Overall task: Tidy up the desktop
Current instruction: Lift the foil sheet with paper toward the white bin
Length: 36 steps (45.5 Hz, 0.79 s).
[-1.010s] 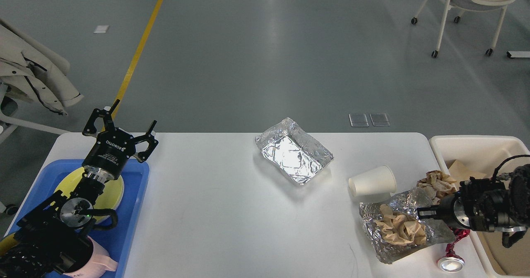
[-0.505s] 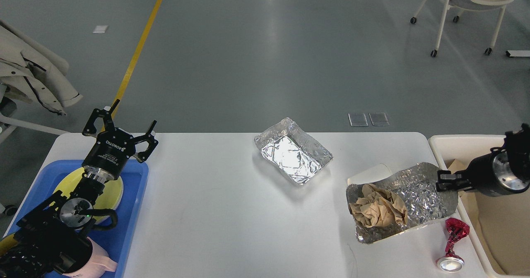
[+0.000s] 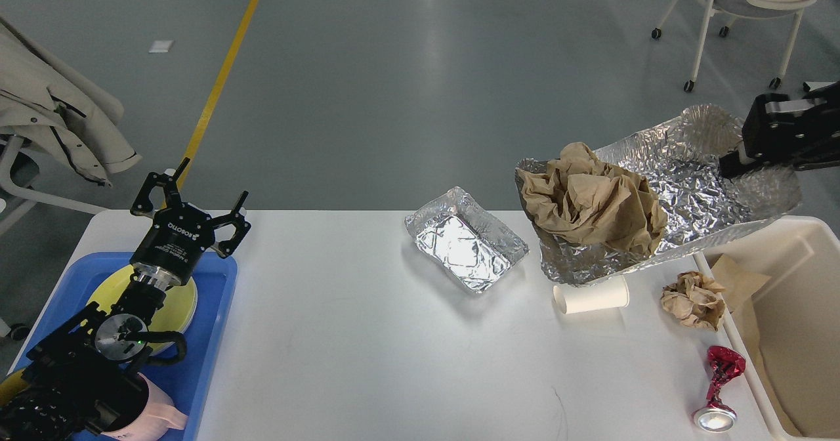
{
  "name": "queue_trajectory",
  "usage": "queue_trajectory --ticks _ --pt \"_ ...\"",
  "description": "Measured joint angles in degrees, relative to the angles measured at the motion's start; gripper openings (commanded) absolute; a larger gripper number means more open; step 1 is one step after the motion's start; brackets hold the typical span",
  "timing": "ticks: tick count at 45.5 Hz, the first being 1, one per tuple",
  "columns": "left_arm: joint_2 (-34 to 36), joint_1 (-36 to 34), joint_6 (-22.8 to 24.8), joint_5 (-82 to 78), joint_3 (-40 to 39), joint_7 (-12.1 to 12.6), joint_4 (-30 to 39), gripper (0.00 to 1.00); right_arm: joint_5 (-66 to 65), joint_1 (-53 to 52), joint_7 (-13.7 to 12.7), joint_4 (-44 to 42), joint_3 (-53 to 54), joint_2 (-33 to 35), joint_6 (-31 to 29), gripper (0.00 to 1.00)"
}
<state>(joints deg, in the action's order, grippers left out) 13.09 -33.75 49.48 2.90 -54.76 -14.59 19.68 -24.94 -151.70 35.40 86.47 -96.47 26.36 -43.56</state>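
Desktop (image 3: 367,336): partly cleared. Right gripper (image 3: 735,164) apparently gripped foil (image 3: 695,191) with paper (image 3: 590,201), lifted; left gripper (image 3: 190,198) open, empty. Remaining: tray (image 3: 466,241), cup (image 3: 590,296), wad (image 3: 692,300), can (image 3: 718,388).

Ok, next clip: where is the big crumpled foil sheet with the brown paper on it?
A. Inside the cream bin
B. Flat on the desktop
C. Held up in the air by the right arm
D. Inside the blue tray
C: the right gripper holds the foil sheet by its far edge, lifted above the desktop, with the brown paper wad resting on it.
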Motion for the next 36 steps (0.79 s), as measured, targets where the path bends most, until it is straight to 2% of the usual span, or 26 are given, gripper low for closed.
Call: queue_trajectory --ticks 6,12,22,30,36 --pt "0.0 0.0 0.0 0.0 0.0 0.0 0.0 1.00 -2.9 3.6 -0.2 -6.8 -2.7 1.4 1.2 0.00" --pt "0.0 0.0 0.0 0.0 0.0 0.0 0.0 1.00 -8.8 16.4 -0.5 -20.8 -3.9 7.9 5.9 0.00" --pt "0.0 0.0 0.1 0.0 0.0 0.0 0.0 1.00 -10.1 48.6 -0.6 -47.8 0.9 16.1 18.0 0.00" --pt "0.0 0.0 0.1 0.0 0.0 0.0 0.0 1.00 -3.3 74.9 -1.7 -61.3 10.8 17.7 23.5 0.00" --pt "0.1 0.0 0.1 0.0 0.0 0.0 0.0 1.00 3.2 92.8 -2.8 -71.4 14.3 17.4 27.5 0.00"
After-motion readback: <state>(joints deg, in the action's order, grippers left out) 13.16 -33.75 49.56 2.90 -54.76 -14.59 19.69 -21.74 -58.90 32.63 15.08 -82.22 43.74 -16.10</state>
